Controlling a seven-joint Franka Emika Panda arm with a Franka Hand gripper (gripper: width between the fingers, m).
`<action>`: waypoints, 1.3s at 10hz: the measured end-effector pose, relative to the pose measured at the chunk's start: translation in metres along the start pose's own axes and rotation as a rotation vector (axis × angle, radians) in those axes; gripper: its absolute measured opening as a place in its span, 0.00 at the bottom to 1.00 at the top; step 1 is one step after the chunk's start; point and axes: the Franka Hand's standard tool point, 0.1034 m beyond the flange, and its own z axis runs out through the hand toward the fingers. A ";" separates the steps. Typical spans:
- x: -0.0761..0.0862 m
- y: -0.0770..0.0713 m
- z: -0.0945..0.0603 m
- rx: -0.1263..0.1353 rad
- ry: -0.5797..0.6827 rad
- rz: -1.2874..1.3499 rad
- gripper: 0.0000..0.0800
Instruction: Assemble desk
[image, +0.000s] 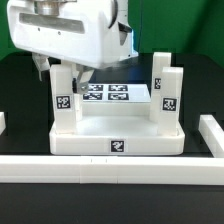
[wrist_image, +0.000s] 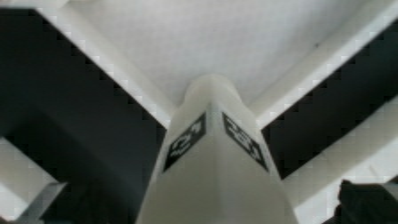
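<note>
**Claw open above the left leg of the desk**

On the exterior view's left, a short piece of white border rail (image: 3, 122) shows at the edge of the black bench (image: 20, 90). Next comes the desk top (image: 117, 128), a white tray with a raised rim, lying near the middle of the bench with a tag (image: 118, 147) on its near wall. A leg (image: 61, 92) stands upright in its left corner, with a tag on the side facing the camera.

The arm's white body (image: 70, 30) hangs over this leg and fills the upper left of the exterior view. The claw (image: 63, 68) sits right at the top of the leg, but from this view the gap between fingers and leg is too small to judge. The wrist view settles it: the leg (wrist_image: 217, 150) rises up the middle, a tagged corner edge towards the camera, and the two dark finger pads show in the lower corners on either side, well apart from it. The claw stands fully open and grips nothing.

Beyond the desk top, the marker board (image: 108, 93) lies flat on the bench. Further right, two more legs (image: 162, 85) stand upright at the right end of the desk top, close together, one farther than the other, each tagged. On the exterior view's right another rail piece (image: 212, 132) lies on the bench, and a long rail (image: 110, 166) runs across the near edge.
</note>
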 end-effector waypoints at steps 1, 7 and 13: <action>0.000 -0.001 0.000 -0.006 0.007 -0.121 0.81; -0.001 0.003 0.003 -0.020 0.015 -0.577 0.81; -0.001 0.004 0.004 -0.029 0.011 -0.671 0.39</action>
